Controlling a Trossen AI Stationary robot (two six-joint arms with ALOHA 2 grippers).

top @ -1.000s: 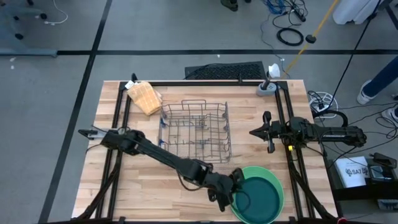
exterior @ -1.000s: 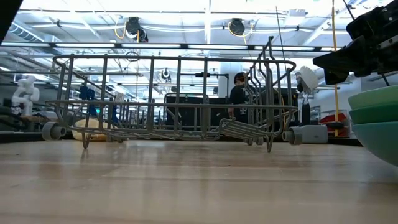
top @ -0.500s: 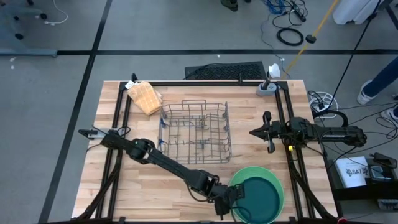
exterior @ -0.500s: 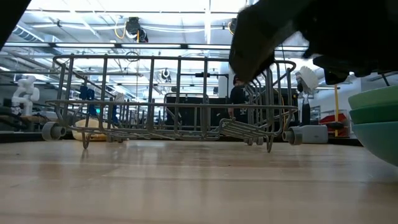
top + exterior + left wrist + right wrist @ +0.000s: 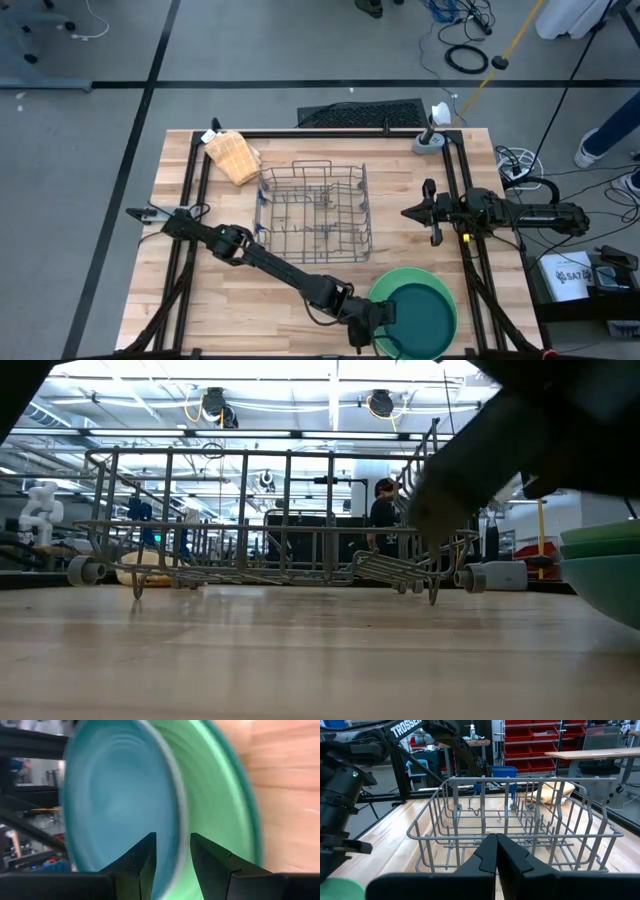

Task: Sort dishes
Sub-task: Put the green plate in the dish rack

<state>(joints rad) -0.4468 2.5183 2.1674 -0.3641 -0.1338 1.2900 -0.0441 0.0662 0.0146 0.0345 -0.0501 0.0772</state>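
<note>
The plates lie stacked near the table's near right corner. A large light green plate (image 5: 443, 322) is the outer one, and a dark teal plate (image 5: 420, 315) lies inside it. The low view shows the stack (image 5: 605, 575) at the right edge. My left gripper (image 5: 385, 318) is open at the stack's left rim. In the left wrist view its fingers (image 5: 172, 836) stand on either side of the teal plate's rim (image 5: 176, 815). My right gripper (image 5: 405, 212) is shut and waits right of the wire rack. No pale grey-white plate shows. My left gripper comes at the stack slanting down from the table's left, one finger (image 5: 148, 852) over the teal plate's inside and the other (image 5: 205, 855) outside its rim, over the light green plate. Whether either finger touches the rim I cannot tell.
The wire rack (image 5: 315, 215) stands mid-table, just beyond the left arm's forearm; it also shows in the low view (image 5: 280, 520) and ahead of my right gripper (image 5: 520, 820). The tan waffle cloth (image 5: 232, 155) lies near the far left corner. Bare wood lies left of the stack.
My left arm has swung toward the near edge and sunk lower. Its gripper has moved in on the stack's left rim. In the low view the arm has come in as a dark blur across the upper right. The plates and my right arm have stayed put.
</note>
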